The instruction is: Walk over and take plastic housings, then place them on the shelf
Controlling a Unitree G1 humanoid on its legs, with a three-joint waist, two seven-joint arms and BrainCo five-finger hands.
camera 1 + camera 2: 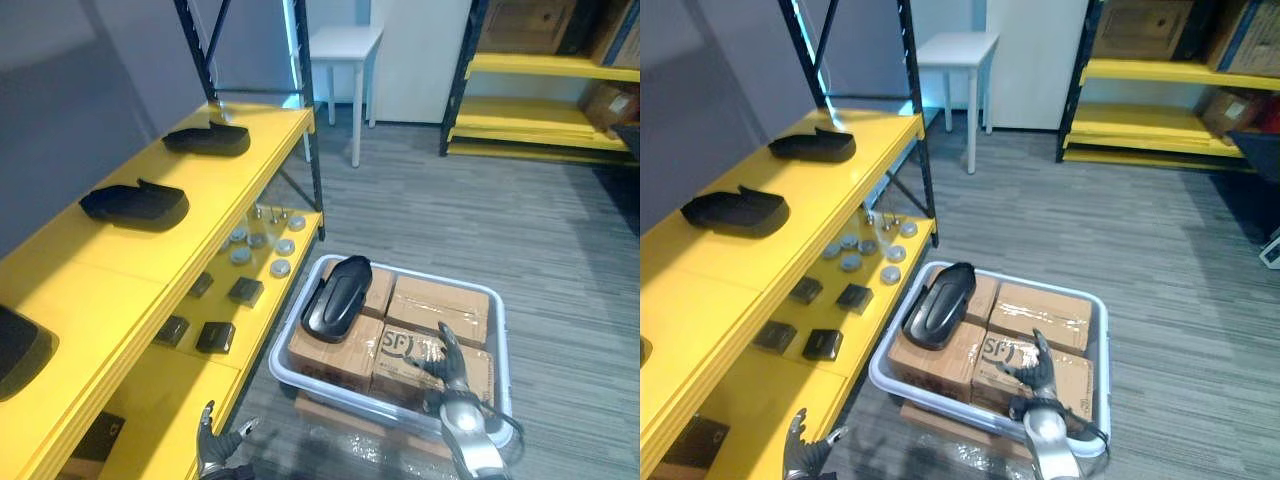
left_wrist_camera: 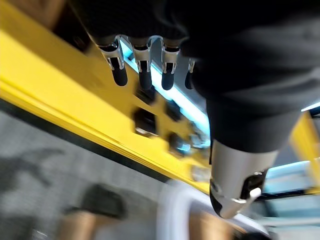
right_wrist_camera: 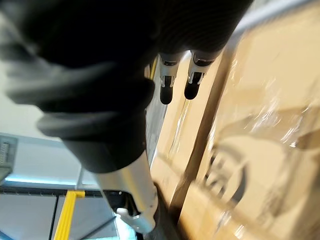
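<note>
One black plastic housing (image 1: 335, 295) lay on the cardboard boxes (image 1: 440, 300) at the left end of the grey tray (image 1: 420, 275). The right hand (image 1: 447, 365) hovered over those boxes, fingers spread, empty. Left of the tray, the yellow shelf (image 1: 200, 230) bore more housings (image 1: 207, 138) (image 1: 135, 203) — the left eye view caught another (image 1: 20, 350), cut off. The left hand (image 1: 215, 440) hung splayed and empty beside the shelf — small dark parts (image 1: 245, 291) there were indistinct.

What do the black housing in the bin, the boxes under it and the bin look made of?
Housing: probably glossy black plastic, it shows bright highlights. Boxes: matte brown cardboard, with taped seams. Bin: likely smooth light-grey plastic, going by its rounded rim.
</note>
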